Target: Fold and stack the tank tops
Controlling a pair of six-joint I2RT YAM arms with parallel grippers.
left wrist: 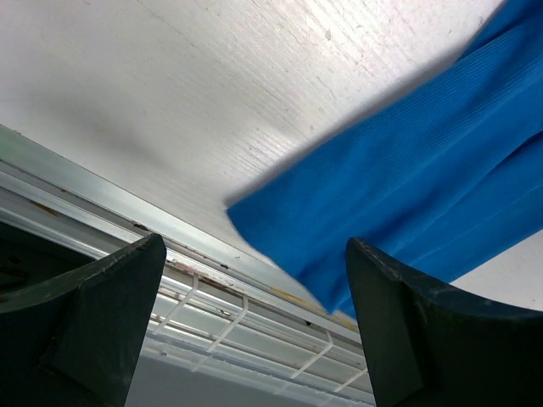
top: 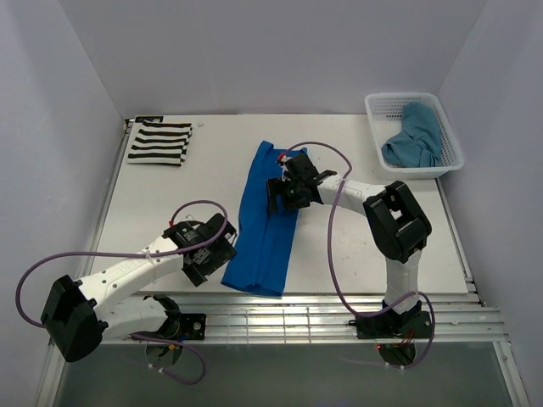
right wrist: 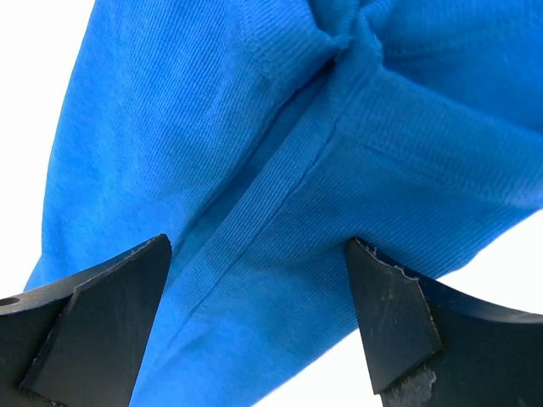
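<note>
Royal-blue ribbed cloth tank top point(top: 265, 225) lies folded into a long strip mid-way across the white table point(top: 365, 246). Both claws stand wide open and hold nothing. The right gripper point(right wrist: 259, 246) hovers over the strip's far half, a stitched seam showing between its black fingers; whether they touch the cloth I cannot tell. The left gripper point(left wrist: 254, 250) sits just beside the strip's near left corner, by the table's metal front edge. Farther out, a black-and-white striped tank top point(top: 159, 142) lies folded at the far left corner. A muted teal-blue tank top point(top: 416, 140) is crumpled inside the white mesh basket point(top: 453, 157) at the far right.
</note>
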